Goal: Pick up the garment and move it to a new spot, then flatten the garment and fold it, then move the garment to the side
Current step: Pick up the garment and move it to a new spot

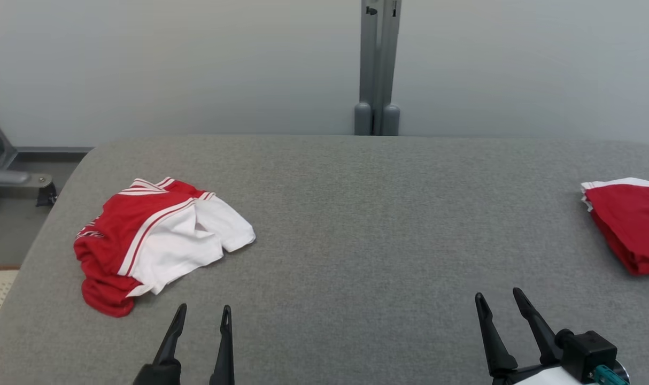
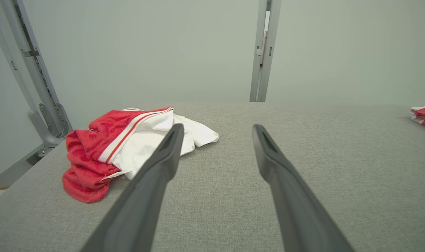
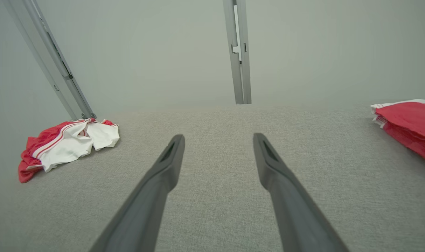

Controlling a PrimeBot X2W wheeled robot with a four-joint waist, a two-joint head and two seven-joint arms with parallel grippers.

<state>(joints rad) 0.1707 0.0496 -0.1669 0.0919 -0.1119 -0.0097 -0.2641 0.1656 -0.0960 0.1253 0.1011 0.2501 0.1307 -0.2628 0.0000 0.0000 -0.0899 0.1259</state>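
Crumpled garment point(image 2: 104, 150) on table point(image 2: 219, 199), left gripper point(image 2: 217, 126) spread, seemingly not touching

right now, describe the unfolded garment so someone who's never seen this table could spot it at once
On the wide grey table, look to the left side, just ahead of the left end effector. A rumpled red and white garment with striped trim lies there. Unlike the neatly folded red stack at the right edge, it is crumpled and shows large white panels.

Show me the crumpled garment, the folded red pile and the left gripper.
crumpled garment point(image 1: 177, 246), head view, its white panel
folded red pile point(image 1: 632, 219), head view, red top layer
left gripper point(image 1: 205, 307), head view, midway between fingertips
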